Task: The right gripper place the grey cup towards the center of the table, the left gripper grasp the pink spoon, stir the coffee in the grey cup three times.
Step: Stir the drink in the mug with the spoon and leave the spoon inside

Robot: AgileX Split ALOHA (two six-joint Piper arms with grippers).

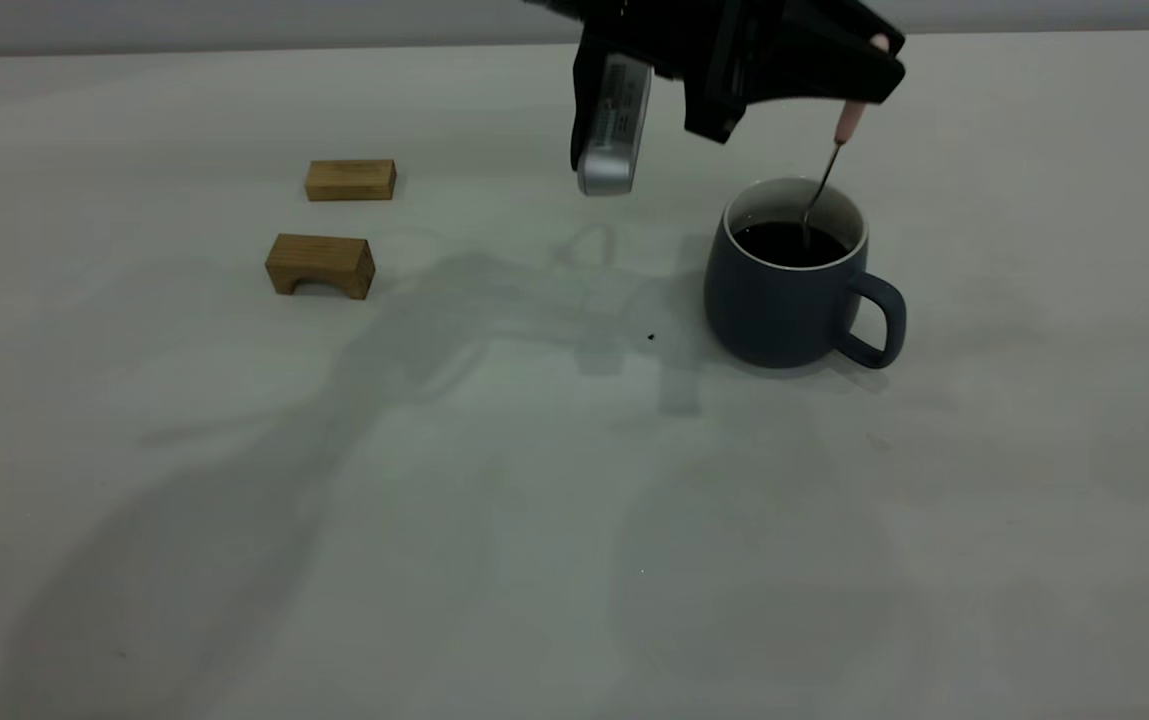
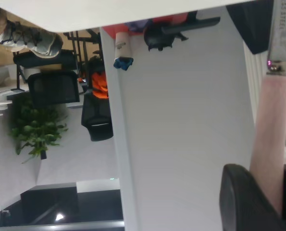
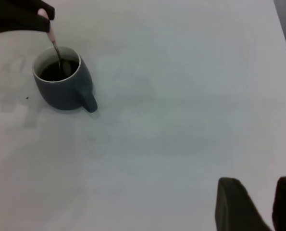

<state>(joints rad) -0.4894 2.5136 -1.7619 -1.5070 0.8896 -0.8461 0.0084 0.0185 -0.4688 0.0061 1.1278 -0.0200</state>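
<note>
The grey cup stands upright on the table, right of centre, handle towards the front right, with dark coffee inside. Above it my left gripper is shut on the pale pink handle of the pink spoon. The spoon's metal neck slants down and its bowl is dipped in the coffee. The left wrist view shows the pink handle pinched between the fingers. My right gripper is out of the exterior view. It hovers well away from the cup, with a narrow gap between its fingers and nothing in it.
Two tan wooden blocks lie at the left of the table, a flat one behind an arched one. A tiny dark speck sits just left of the cup. The table's far edge runs along the back.
</note>
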